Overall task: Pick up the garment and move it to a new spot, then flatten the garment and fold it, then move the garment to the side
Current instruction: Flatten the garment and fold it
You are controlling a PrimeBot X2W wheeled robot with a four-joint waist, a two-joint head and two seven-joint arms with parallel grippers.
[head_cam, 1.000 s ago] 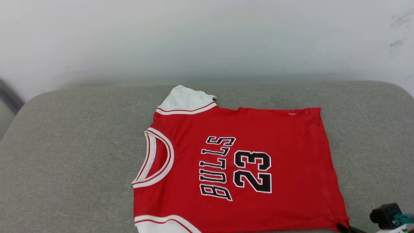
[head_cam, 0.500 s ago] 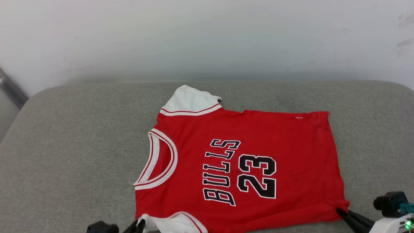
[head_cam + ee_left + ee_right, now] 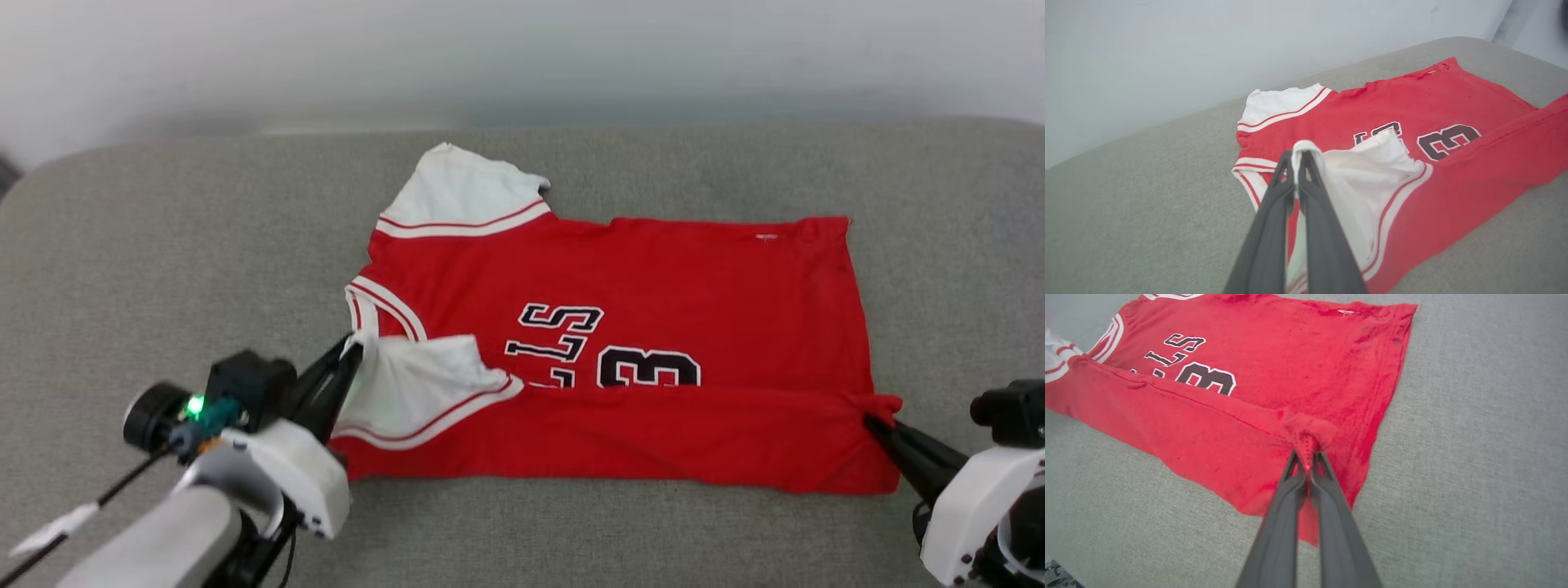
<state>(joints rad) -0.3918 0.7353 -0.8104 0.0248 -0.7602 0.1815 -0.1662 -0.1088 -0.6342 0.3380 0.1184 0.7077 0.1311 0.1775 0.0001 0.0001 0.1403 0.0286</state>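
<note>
The jersey (image 3: pixel 694 269) is pinched at sleeve and hem corner by the left gripper (image 3: pixel 351 351) and right gripper (image 3: pixel 872 420); both should be advanced evenly, the edge kept taut.

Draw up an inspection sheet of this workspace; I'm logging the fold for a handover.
Surface: grey fabric cushion, carrying the garment.
Job's things: garment spread out, its near edge folded over and hiding part of the lettering.
Clutter: nothing seen.
Grippers: left gripper shut on the white sleeve; right gripper shut on the red hem corner.
Cables: thin black cable with a white tag by the left wrist.
Surroundings: pale wall behind the cushion.
</note>
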